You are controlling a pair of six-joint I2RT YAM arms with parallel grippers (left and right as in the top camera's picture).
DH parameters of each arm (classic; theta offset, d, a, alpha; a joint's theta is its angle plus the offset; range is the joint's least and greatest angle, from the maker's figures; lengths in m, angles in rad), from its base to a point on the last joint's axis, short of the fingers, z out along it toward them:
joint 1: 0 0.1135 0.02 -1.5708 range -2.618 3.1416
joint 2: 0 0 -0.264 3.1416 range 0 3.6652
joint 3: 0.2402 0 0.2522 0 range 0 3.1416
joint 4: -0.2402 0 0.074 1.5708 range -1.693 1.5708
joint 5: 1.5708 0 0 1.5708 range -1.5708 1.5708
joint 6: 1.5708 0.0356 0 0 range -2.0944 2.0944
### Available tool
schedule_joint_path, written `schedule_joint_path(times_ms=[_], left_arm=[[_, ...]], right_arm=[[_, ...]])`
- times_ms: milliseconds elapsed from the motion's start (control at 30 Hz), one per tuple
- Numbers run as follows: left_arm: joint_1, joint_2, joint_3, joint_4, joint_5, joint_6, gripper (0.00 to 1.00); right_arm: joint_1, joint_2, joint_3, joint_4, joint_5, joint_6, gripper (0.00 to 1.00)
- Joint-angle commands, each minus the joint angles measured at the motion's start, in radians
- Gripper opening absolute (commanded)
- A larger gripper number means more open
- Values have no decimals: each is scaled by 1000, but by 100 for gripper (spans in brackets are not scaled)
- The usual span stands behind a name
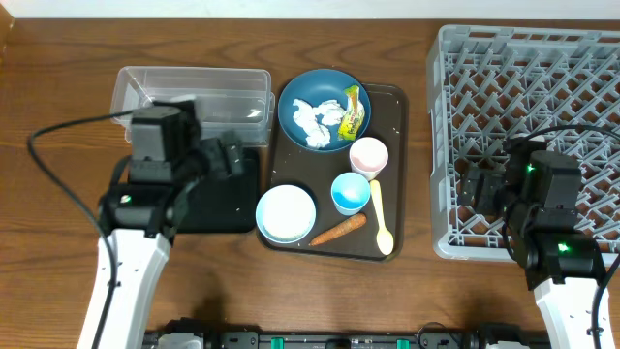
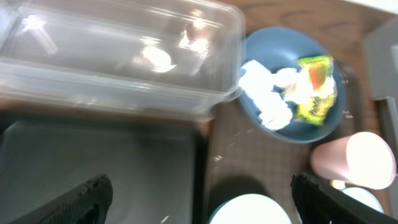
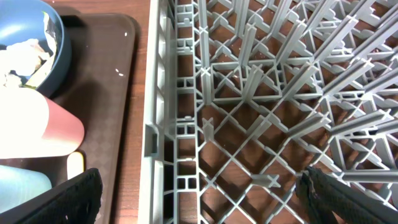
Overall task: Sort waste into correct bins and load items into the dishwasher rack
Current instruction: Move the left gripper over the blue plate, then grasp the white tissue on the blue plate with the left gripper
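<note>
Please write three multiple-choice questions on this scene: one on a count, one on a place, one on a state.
1. Besides the pink cup, how many cups are on the brown tray? A none B one C three
2. The crumpled tissue lies: A in the dark blue dish B in the pink cup C on bare tray
3. The left gripper is: A shut on the tissue B open, empty C shut on the cup
Answers: 1 B, the light blue cup alone; 2 A, white on blue; 3 B, jaws apart, nothing between.
</note>
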Motion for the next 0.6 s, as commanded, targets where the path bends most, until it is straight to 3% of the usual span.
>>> schedule_joint_path(times_ms=[0,567], left_arm=[[-63,80,49,48,4,-5,93],[-321,529,131,603,-18,-5,93]], right_arm=[[8,-2,19,-1,-8,12,99],[8,-2,19,-24,-7,12,99]])
